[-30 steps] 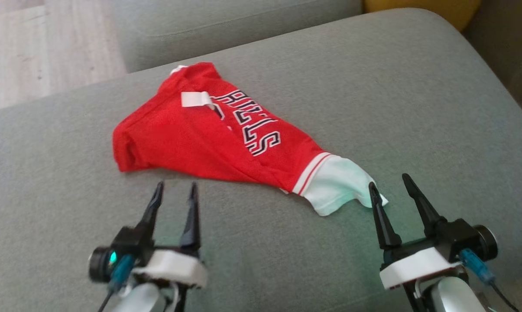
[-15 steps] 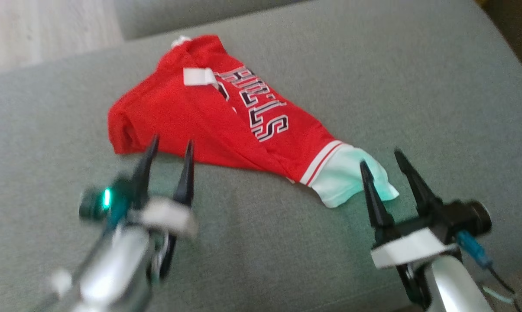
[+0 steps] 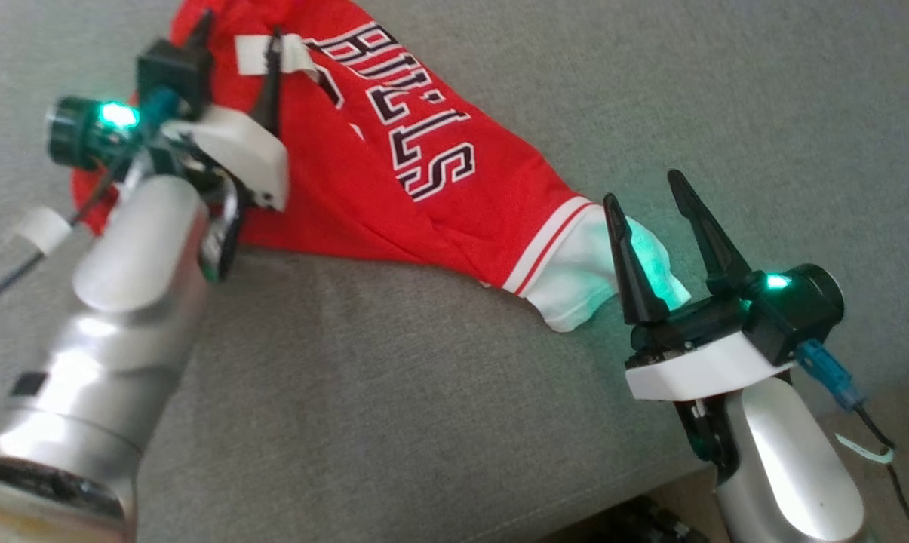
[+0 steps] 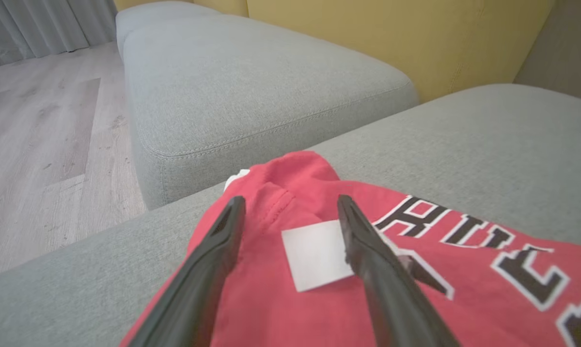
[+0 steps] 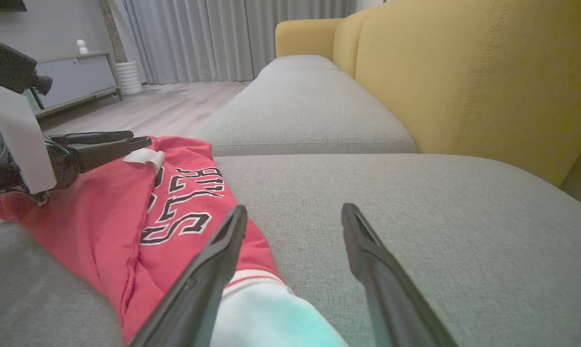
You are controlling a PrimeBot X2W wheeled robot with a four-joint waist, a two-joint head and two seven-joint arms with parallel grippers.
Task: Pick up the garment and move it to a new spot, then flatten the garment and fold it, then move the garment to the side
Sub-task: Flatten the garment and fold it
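The garment (image 3: 394,188) is a red jersey with black-and-white lettering and a white end (image 3: 575,275), lying crumpled on a grey sofa cushion (image 3: 424,422). My left gripper (image 3: 240,26) is open and hovers over the jersey's far end. In the left wrist view its fingers (image 4: 291,200) straddle a white label (image 4: 317,253) on the red cloth (image 4: 266,308). My right gripper (image 3: 643,188) is open at the white end, its left finger over the white cloth (image 5: 266,318) and its right finger over bare cushion. Neither gripper holds anything.
A second grey cushion (image 4: 251,82) lies beyond the jersey, with wooden floor (image 4: 39,120) to its left. A yellow backrest (image 5: 464,72) runs along the sofa's right side. Bare cushion (image 5: 415,202) spreads to the right of the jersey.
The head camera has tilted down and closer. My left gripper has reached forward from in front of the jersey to over its far end. The right gripper stays at the white end, open.
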